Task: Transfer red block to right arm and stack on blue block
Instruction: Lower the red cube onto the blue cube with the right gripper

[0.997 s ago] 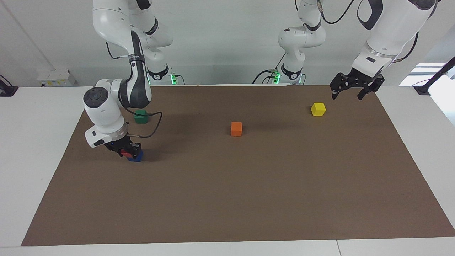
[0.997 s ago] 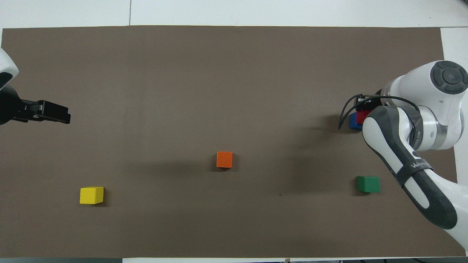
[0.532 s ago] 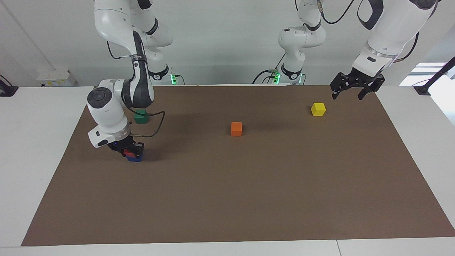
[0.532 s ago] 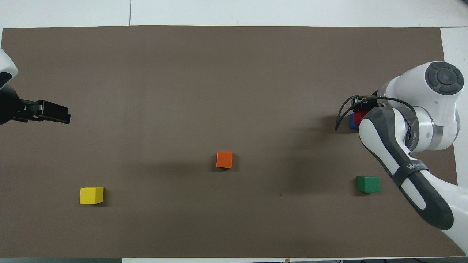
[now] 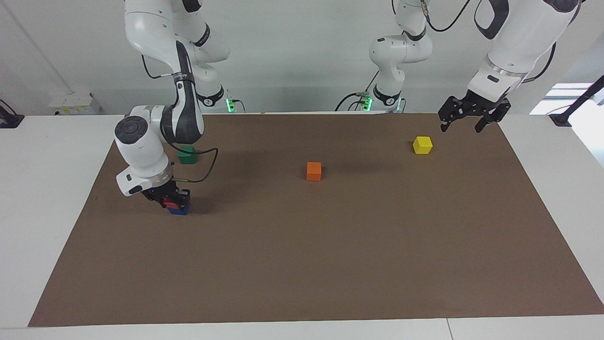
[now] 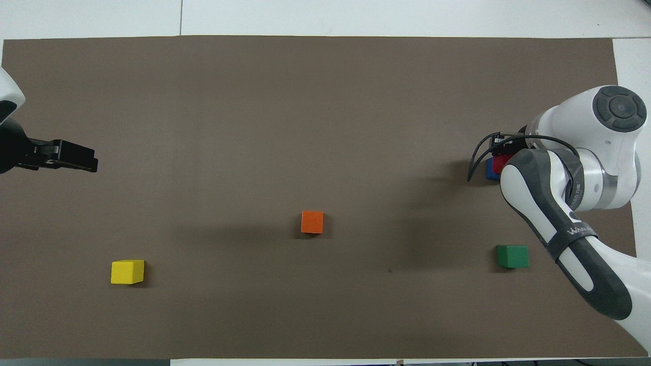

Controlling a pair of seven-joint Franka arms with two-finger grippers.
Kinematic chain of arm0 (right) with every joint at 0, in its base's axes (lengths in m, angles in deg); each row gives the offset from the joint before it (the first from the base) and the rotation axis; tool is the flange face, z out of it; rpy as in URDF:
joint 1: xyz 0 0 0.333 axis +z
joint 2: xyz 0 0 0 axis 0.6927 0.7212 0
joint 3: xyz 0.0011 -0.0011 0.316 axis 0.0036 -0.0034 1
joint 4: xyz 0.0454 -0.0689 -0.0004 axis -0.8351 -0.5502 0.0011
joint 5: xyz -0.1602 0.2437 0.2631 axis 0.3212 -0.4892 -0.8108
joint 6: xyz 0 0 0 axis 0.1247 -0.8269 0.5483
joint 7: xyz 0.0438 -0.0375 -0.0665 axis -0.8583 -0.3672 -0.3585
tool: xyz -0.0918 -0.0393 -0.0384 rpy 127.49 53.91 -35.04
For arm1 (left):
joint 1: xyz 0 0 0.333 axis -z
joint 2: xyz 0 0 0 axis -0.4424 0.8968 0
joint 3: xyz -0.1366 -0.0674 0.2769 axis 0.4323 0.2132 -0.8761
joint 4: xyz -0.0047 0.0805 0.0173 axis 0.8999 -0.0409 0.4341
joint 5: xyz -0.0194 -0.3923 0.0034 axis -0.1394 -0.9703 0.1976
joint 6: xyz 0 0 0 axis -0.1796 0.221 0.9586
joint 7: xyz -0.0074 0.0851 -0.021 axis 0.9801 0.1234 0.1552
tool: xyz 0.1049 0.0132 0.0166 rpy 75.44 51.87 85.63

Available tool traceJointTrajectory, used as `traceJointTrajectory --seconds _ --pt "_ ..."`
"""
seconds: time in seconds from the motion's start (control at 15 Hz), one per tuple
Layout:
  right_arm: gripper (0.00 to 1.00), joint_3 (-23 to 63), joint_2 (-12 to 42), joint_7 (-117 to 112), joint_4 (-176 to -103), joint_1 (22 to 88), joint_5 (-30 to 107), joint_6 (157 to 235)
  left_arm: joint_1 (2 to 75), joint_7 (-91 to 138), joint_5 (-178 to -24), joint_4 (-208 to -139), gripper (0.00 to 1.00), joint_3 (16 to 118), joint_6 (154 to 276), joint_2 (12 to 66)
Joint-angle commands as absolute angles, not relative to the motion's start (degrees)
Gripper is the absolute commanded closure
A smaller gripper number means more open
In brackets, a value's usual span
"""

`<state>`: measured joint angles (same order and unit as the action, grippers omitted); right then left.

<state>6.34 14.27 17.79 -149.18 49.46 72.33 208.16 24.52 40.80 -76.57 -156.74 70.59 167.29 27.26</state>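
Red block (image 5: 171, 203): sits on the blue block (image 5: 180, 210) toward the right arm's end of the bench (image 5: 302, 283), farther from the robots than the green block (image 5: 187, 155); it looks seated, with no gap showing.
Right gripper (image 5: 172, 199): its fingers are closed on the red block; in the overhead view the arm hides most of the pair.
Left gripper (image 5: 473, 113): waits in the air, fingers spread wide and empty, near the yellow block (image 5: 423, 145).
Step in hand: I'd judge this the release after placing.
Doing it well: open the fingers slowly and evenly so neither drags the red block sideways, then lift straight up until clear of both blocks before swinging away; any sideways pull could slide the top block off.
Alignment: from the facing view the red block seems slightly offset toward the arm on the blue one; I cannot tell by how much.
Change from a second ago: the right arm's wrist has shifted a little and the red block has settled closer onto the blue one; the left gripper and the orange block (image 5: 314, 171) are unmoved.
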Motion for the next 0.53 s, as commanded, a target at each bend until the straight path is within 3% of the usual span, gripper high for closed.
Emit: traceJointTrajectory --seconds 0.0,0.13,0.2,0.33,0.4,0.47 --pt "1.00 6.8 13.0 17.9 -151.1 48.6 72.8 209.4 24.3 41.2 -77.2 -158.7 0.00 70.0 167.9 25.5" --pt "1.00 6.8 13.0 18.0 -151.1 48.7 72.8 209.3 24.1 41.2 -77.2 -158.7 0.00 70.0 167.9 25.5" --pt "0.91 6.8 13.0 17.9 -151.1 48.7 72.8 209.3 24.1 41.2 -77.2 -158.8 0.00 70.0 167.9 25.5" --pt "0.39 6.8 13.0 17.9 -151.1 48.7 72.8 209.3 24.1 41.2 -77.2 -158.8 0.00 70.0 167.9 25.5" --pt "0.22 6.8 13.0 17.9 -151.1 48.7 72.8 209.3 24.1 41.2 -77.2 -158.8 0.00 70.0 167.9 25.5" --pt "0.17 6.8 13.0 17.9 -151.1 48.7 72.8 209.3 24.1 41.2 -77.2 -158.8 0.00 70.0 167.9 25.5"
